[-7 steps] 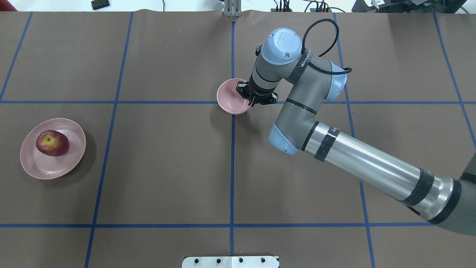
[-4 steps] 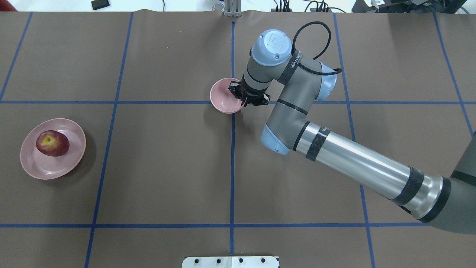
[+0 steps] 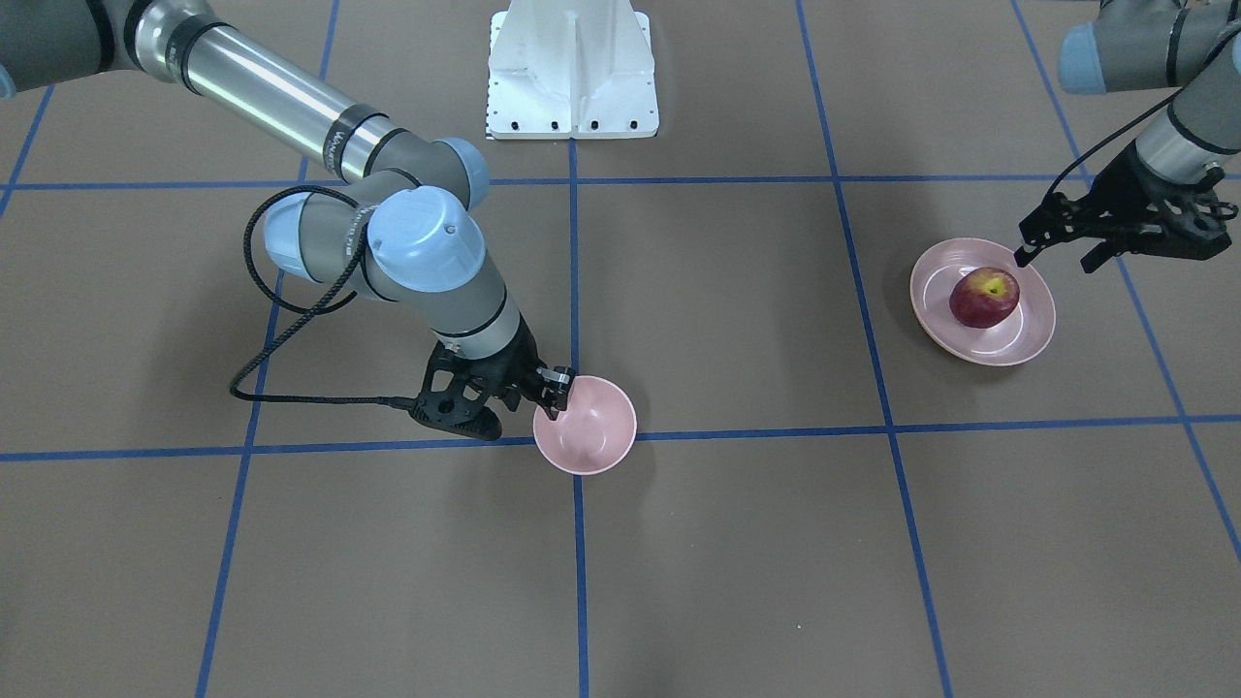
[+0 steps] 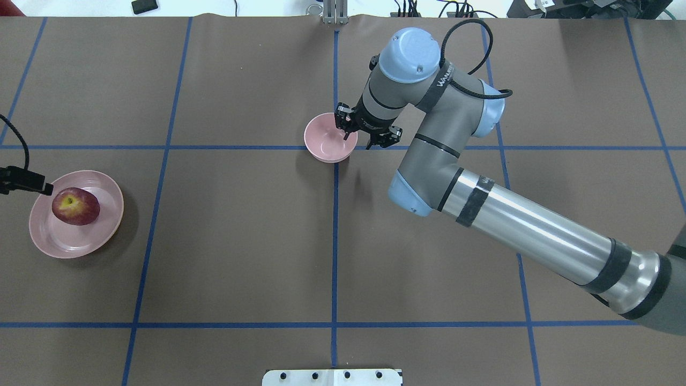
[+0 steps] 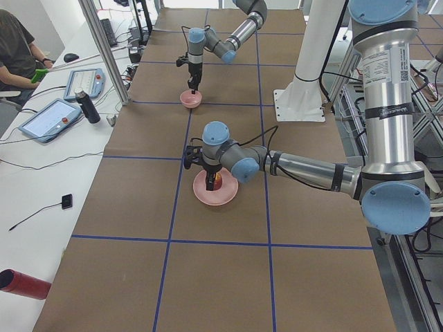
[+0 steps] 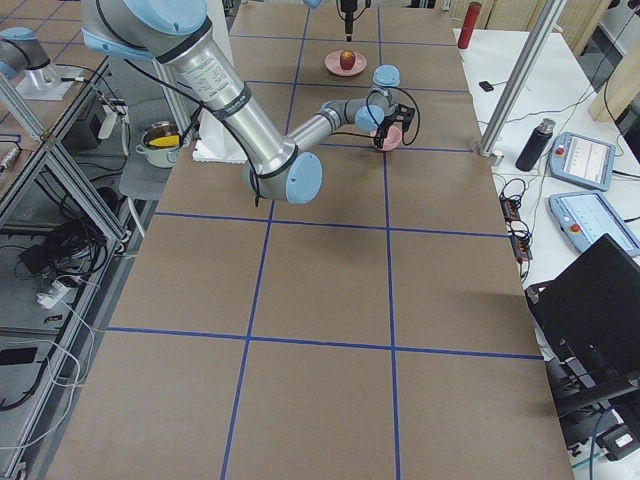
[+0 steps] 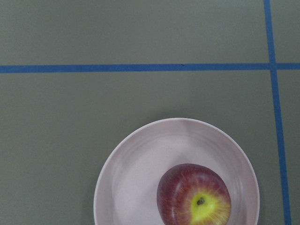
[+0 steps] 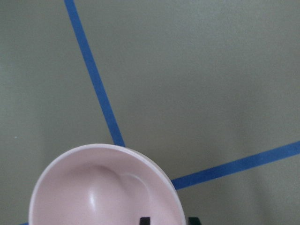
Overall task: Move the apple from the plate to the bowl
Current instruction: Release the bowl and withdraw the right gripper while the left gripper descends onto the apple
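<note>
The dark red apple [image 4: 75, 206] lies on the wide pink plate [image 4: 102, 236] at the table's left, also in the front view [image 3: 984, 297] and the left wrist view [image 7: 194, 197]. My left gripper [image 3: 1100, 250] hangs above the plate's outer edge, clear of the apple; it is open. The small pale-pink bowl [image 4: 324, 147] sits near the table's middle on the blue cross lines, also in the front view [image 3: 591, 431]. My right gripper [image 4: 345, 130] is opening at the bowl's rim on the robot's right side, as the front view [image 3: 553, 386] shows.
A white base plate [image 3: 572, 78] stands at the robot's side of the table. Blue tape lines divide the brown table [image 4: 241, 241]. A side table with tablets [image 5: 52, 117] and an operator runs along the far edge.
My right gripper dragged the bowl left, then a little back right, and its wrist has swung away from the robot. My left arm's wrist has come into the overhead view beside the plate.
</note>
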